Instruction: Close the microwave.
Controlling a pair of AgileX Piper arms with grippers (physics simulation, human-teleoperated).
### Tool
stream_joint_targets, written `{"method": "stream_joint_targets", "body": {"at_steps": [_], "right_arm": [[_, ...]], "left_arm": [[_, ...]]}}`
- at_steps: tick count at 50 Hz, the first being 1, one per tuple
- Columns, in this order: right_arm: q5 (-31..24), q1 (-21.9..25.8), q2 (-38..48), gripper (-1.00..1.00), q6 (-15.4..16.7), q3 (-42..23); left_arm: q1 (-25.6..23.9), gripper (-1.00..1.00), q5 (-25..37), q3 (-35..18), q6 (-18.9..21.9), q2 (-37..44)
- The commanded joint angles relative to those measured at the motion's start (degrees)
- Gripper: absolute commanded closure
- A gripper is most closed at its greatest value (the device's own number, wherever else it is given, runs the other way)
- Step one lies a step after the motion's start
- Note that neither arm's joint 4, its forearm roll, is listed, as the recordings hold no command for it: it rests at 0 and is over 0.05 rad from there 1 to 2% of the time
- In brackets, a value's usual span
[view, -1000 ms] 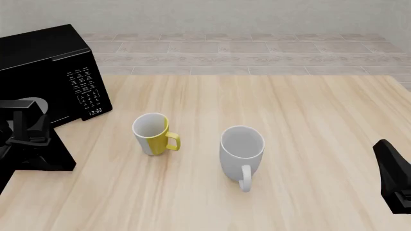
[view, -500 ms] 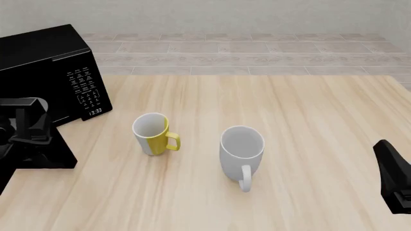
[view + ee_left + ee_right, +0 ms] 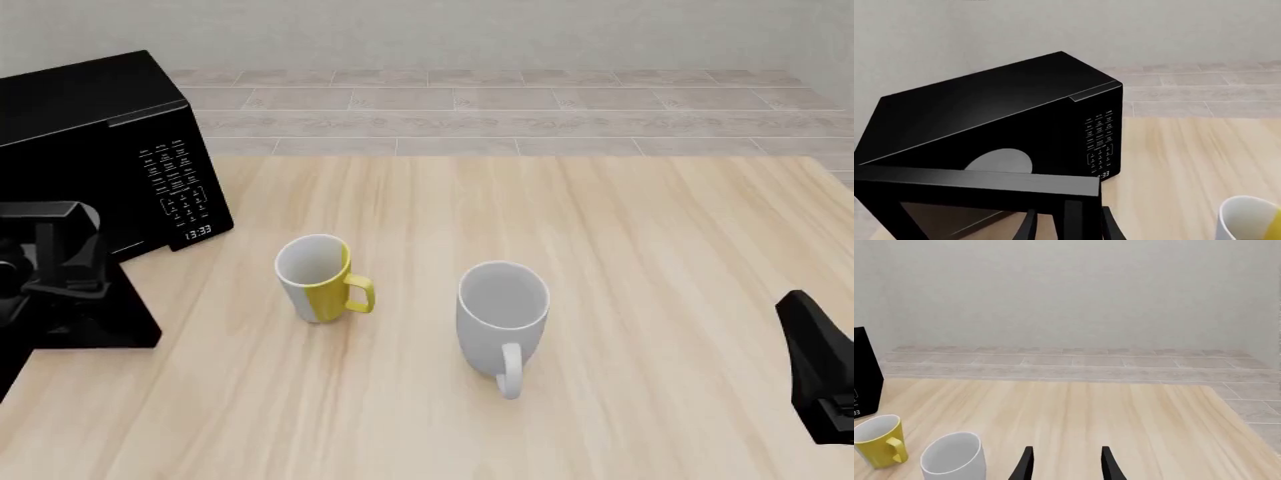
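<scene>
The black microwave (image 3: 94, 130) stands at the table's far left, keypad (image 3: 180, 190) facing right. Its door (image 3: 80, 320) is swung out toward the near edge. In the left wrist view the microwave (image 3: 1014, 110) shows its pale turntable (image 3: 997, 162) behind the door's top edge (image 3: 981, 186). My left gripper (image 3: 60, 262) is at the door's free end. Its fingers are open, and the door's end edge stands between them (image 3: 1069, 225). My right gripper (image 3: 1066, 465) is open and holds nothing; its arm (image 3: 817, 370) stays low at the near right.
A yellow-and-white mug (image 3: 318, 278) stands just right of the open door. A larger grey mug (image 3: 503, 310) sits near the table's middle, handle toward the near edge. Both mugs show in the right wrist view (image 3: 879, 440) (image 3: 953, 455). A wall lies beyond the table.
The left gripper and the door's free end have shifted slightly to the right and away from the near edge. The right arm and both mugs have not moved.
</scene>
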State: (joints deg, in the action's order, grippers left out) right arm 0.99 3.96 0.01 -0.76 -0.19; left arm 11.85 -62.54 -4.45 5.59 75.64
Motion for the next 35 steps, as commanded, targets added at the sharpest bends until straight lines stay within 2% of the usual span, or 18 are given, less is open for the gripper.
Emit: {"method": "stream_joint_targets", "body": {"at_steps": [1, 9, 35], "right_arm": [[0.03, -0.13, 0.00, -1.00, -0.09, 0.03], [0.00, 0.05, 0.00, -1.00, -0.20, 0.12], [0.27, -0.54, 0.00, -1.00, -0.22, 0.04]], "left_arm": [[-0.30, -1.00, 0.91, -3.75, 1.25, 2.98], [-0.08, -1.00, -0.94, -5.00, 1.66, 7.09], [0.76, -1.00, -1.31, -7.74, 2.25, 11.15]]}}
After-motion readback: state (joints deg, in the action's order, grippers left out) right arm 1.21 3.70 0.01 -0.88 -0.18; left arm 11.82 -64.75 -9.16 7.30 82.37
